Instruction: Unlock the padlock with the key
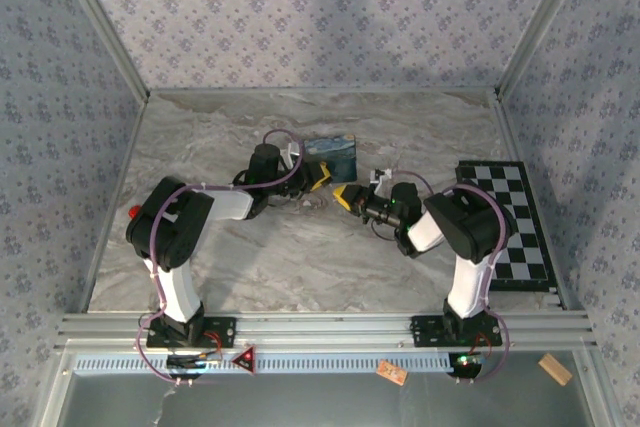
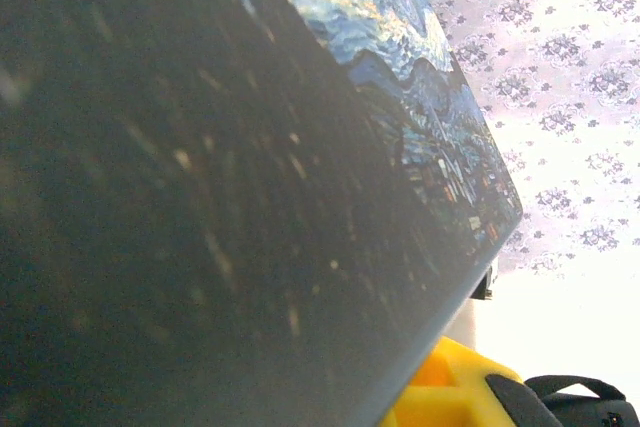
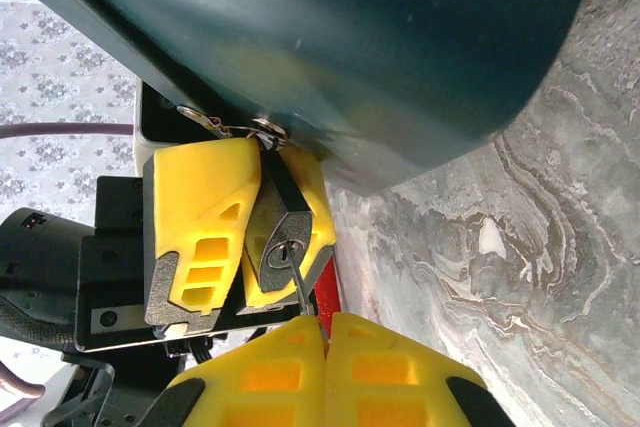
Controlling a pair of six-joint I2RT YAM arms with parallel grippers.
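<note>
The padlock hangs from the box, far centre of the table, clamped in the left tool. The right tool pinches the key, its tip in the keyhole. Twisting off-axis could bend it or make it slip.

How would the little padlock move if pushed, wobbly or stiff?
Probably wobbly: the padlock hangs from the latch on the box, so it could swing. Maybe that's why the left gripper pinches it with the key at its keyhole. Its metal looks hard, likely heavy for its size.
</note>
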